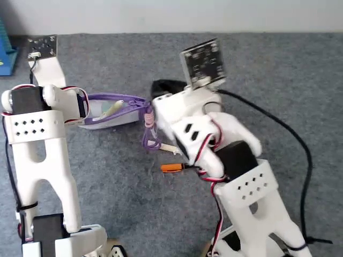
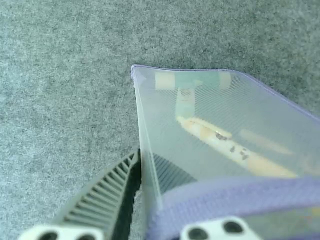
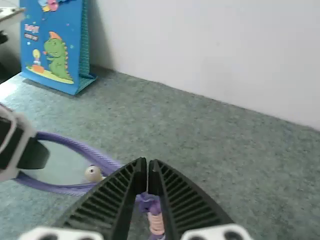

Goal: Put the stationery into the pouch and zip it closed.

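High view shows the pouch stretched lengthwise, left to right, between the arms. The left gripper pinches its end, and the right gripper is shut and empty near the zip pull. A pen lies parallel, just in front.

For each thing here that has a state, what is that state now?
Pouch: zip open, held at one end.
Cream pen: inside the pouch.
Orange pen: on the table, outside the pouch.
Left gripper: shut on the pouch's edge.
Right gripper: shut, empty.
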